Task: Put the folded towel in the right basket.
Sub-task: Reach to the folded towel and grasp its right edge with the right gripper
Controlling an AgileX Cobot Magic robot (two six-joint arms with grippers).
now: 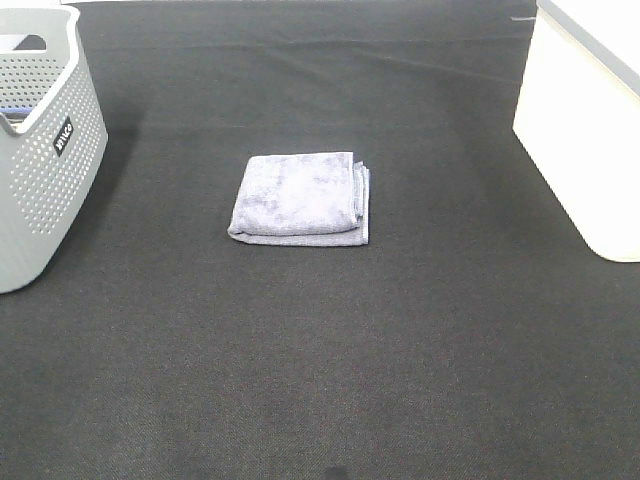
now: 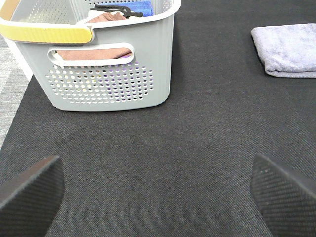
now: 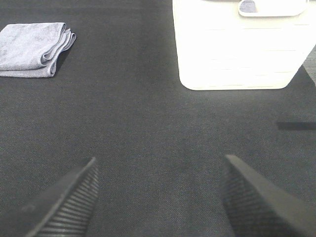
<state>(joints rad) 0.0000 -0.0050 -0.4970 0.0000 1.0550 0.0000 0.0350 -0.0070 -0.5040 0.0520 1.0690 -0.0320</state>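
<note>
The folded towel [image 1: 300, 197] lies flat on the black mat [image 1: 320, 380], between the grey basket [image 1: 45, 170] at the left and the white right basket [image 1: 575, 130], well apart from both. Nothing is grasped yet: the left gripper [image 2: 158, 192] and the right gripper [image 3: 159, 195] each hang over bare mat, jaws spread wide and empty. The task seems to be at its opening step. Next, the right gripper would likely reach left, pinch all the towel's layers together, then carry it over the white basket's rim.

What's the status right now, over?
Left end effector open, right end effector open. Folded towel flat on mat, untouched. Way to right basket unobstructed.
</note>
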